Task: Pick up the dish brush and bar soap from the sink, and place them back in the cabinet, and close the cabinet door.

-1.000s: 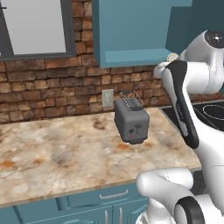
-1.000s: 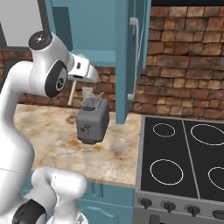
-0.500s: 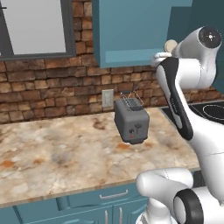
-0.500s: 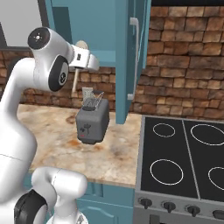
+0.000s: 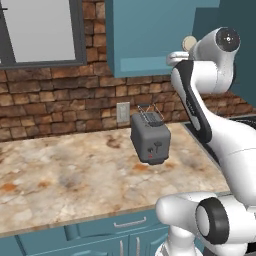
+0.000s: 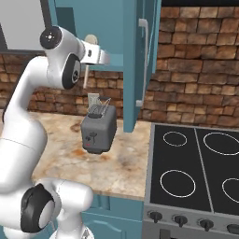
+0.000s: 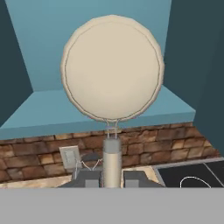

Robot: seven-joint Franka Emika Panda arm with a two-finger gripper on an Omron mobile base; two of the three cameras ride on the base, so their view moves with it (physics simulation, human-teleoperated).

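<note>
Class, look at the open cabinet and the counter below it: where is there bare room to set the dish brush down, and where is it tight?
The cabinet shelf floor lies bare from wall to wall behind the dish brush, held in the shut gripper. The marble counter is bare left of the toaster. It is tighter between the toaster and the stove, under the open cabinet door.

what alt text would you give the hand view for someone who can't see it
The gripper is shut on the tan handle of the dish brush, whose round cream head stands up in front of the open teal cabinet and its shelf floor. Below the shelf run a brick wall with a wall outlet, and a corner of the black stovetop.
</note>
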